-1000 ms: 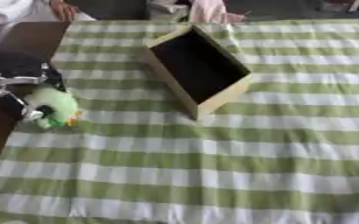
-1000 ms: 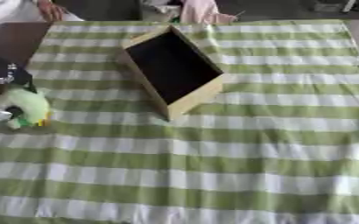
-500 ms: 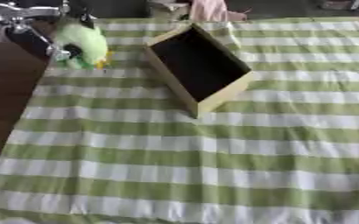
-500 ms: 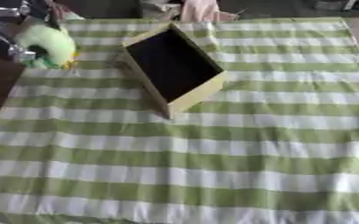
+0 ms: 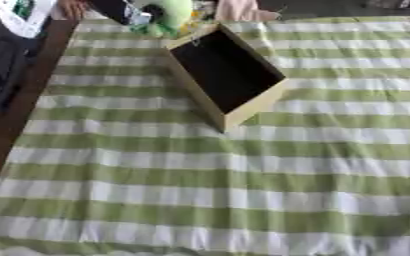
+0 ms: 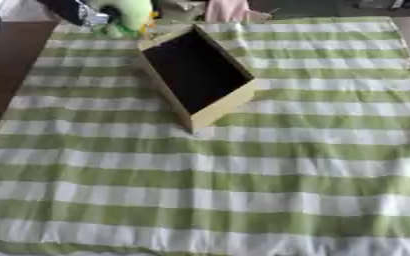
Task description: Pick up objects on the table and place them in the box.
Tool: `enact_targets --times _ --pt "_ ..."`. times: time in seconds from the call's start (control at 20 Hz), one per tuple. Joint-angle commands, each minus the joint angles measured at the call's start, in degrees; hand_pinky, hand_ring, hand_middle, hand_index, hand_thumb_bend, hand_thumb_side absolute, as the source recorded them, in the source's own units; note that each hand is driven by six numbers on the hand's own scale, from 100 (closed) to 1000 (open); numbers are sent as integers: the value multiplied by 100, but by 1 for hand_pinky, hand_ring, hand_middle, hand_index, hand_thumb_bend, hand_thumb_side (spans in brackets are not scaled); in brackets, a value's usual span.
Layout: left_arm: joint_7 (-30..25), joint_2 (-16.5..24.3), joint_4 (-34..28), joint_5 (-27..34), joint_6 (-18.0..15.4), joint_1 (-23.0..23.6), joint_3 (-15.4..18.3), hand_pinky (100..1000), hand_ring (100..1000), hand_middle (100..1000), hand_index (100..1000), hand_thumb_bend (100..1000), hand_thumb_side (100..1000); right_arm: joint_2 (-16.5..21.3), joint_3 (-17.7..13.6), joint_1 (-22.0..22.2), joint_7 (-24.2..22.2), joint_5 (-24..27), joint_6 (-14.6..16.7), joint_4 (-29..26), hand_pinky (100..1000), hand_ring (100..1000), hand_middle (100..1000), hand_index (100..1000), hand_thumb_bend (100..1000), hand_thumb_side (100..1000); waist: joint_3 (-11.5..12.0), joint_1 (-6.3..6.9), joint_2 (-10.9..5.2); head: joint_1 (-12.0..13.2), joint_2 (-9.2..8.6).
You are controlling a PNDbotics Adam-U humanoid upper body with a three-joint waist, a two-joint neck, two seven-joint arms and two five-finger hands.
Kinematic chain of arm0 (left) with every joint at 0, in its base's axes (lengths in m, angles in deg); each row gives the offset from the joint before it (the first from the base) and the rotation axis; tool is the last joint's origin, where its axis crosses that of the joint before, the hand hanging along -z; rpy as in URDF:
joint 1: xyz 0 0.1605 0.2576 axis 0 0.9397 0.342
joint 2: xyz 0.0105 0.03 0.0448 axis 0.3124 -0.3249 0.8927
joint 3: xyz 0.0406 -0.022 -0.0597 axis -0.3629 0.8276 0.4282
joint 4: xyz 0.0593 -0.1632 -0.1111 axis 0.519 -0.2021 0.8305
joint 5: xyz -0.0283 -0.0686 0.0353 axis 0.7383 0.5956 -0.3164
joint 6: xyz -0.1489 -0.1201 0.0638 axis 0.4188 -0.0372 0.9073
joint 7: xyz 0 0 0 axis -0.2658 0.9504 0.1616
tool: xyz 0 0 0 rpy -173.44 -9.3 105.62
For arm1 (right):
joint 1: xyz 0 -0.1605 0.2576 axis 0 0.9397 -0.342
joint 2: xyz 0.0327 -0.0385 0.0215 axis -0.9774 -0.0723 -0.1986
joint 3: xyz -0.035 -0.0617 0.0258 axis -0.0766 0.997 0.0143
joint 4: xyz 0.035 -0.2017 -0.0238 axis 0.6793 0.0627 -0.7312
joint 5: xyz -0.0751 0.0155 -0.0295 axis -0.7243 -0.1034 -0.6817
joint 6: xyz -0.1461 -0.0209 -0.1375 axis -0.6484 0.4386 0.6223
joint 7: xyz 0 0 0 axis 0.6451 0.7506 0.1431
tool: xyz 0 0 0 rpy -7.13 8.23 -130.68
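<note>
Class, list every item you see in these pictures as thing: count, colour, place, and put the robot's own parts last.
Box: one, tan walls, dark inside, nothing visible in it, far centre of the cloth, set askew.
Soft toy: one, light green, held at the box's far corner.
Checked cloth: one, green and white, covering the table.
Table: one, dark brown, bare strip at the cloth's left.
Left hand: one, black and silver, top left, holding the soft toy.
Right hand: not in view.

Left hand (image 5: 125,11) cut off by top edge, motion-blurred; finger posture unreadable. Green toy (image 5: 169,15) partly cropped at top, shape indistinct. Box (image 5: 194,96) interior dark, contents not discernible. Right hand unseen.
</note>
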Motion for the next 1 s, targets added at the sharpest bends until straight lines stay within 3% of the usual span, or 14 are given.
enact_targets --times 0.05,0.5,0.7,1.0 --pt "-94 -288 192 -108 -156 -259 120 333 567 518 678 100 142 119 1 -86 -14 10 4 -54 651 622 578 796 100 1000 -31 -22 -87 33 17" --pt "291 -1168 1034 -1243 -167 -533 254 346 575 528 683 100 100 27 38 -153 -63 59 6 -63 649 620 577 796 100 1000 -144 -49 -17 134 -70" --pt "591 -1326 1403 -1806 -272 -506 315 344 574 527 681 100 106 13 33 -156 -63 71 0 -70 648 619 577 795 100 1000 -177 -36 10 148 -90" --pt "861 -1480 1725 -2019 -337 -395 416 336 569 522 674 100 145 -21 29 -171 -58 83 -8 -86 648 619 577 795 100 1000 -191 -41 42 150 -110"
